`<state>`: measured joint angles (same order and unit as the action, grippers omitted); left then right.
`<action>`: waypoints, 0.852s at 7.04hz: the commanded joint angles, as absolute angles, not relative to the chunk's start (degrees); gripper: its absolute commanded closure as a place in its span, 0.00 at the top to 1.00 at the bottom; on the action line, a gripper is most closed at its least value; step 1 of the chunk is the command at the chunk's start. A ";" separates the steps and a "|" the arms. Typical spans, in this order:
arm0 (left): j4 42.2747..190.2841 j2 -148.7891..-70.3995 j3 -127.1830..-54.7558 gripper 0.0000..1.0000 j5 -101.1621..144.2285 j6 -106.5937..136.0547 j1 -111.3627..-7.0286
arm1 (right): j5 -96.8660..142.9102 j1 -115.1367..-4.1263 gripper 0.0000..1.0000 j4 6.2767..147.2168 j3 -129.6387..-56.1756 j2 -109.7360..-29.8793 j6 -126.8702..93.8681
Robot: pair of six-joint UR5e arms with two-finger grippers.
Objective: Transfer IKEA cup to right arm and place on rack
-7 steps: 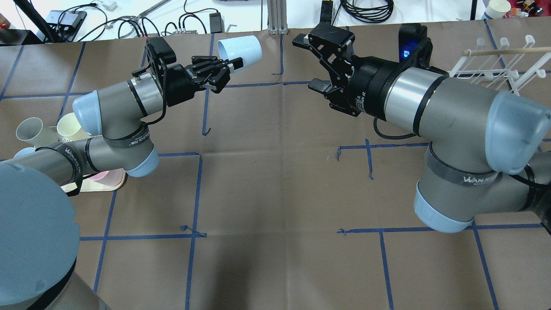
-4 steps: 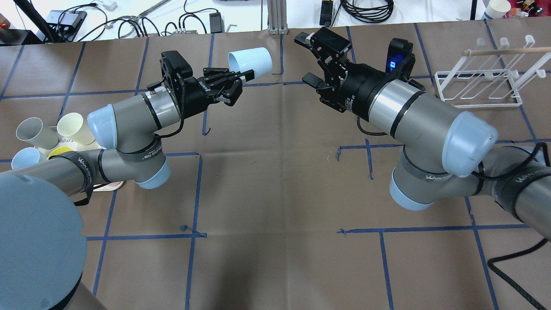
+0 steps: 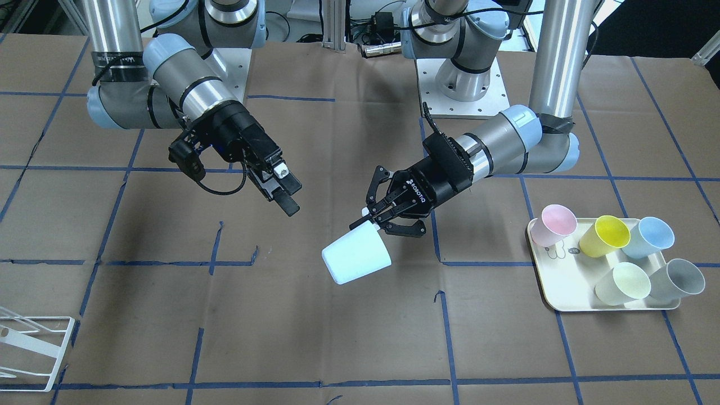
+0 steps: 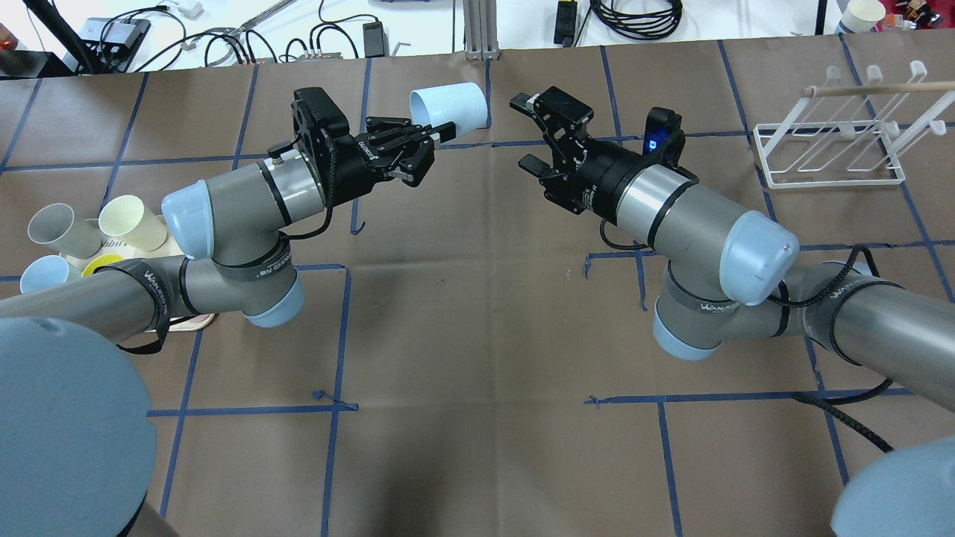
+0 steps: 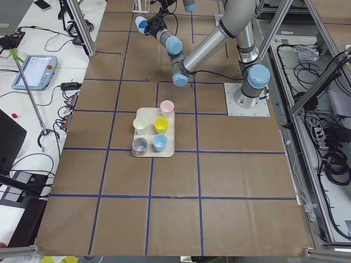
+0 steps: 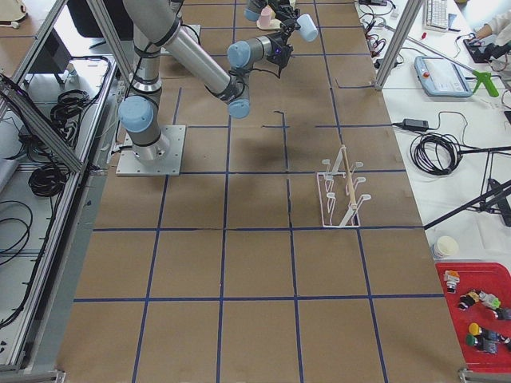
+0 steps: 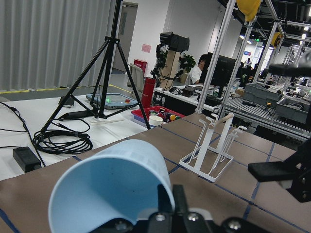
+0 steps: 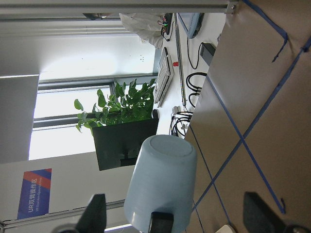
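Both arms have drawn closer above the worktop (image 4: 477, 335). Clamped on the rim of the pale blue IKEA cup (image 4: 451, 108), the left gripper (image 4: 440, 133) holds it sideways aloft, just short of the right gripper (image 4: 526, 130), whose fingers stand apart. Handover looks imminent: the right gripper must advance and enclose the cup body. The rack (image 6: 343, 191) sits well apart.

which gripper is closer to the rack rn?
Right. The right gripper hangs open on the rack's side of mid-table, apart from it; the left gripper, holding the cup, is farther off beyond it.
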<state>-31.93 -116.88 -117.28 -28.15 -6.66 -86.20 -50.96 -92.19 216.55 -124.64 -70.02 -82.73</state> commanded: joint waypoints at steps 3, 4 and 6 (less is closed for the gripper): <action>-31.99 -116.72 -117.42 0.00 -28.04 -6.24 -86.13 | -53.43 -92.90 1.00 214.37 -121.91 -67.67 -85.75; -31.99 -116.72 -117.33 0.00 -28.12 -6.15 -86.13 | -58.48 -95.25 0.99 214.45 -119.90 -67.68 -93.09; -31.99 -116.72 -117.16 0.00 -28.13 -6.15 -86.22 | -65.11 -98.61 0.99 214.80 -118.22 -67.41 -95.10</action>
<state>-31.99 -116.72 -117.26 -28.11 -6.21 -86.18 -61.58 -97.00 214.69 -119.13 -67.56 -93.60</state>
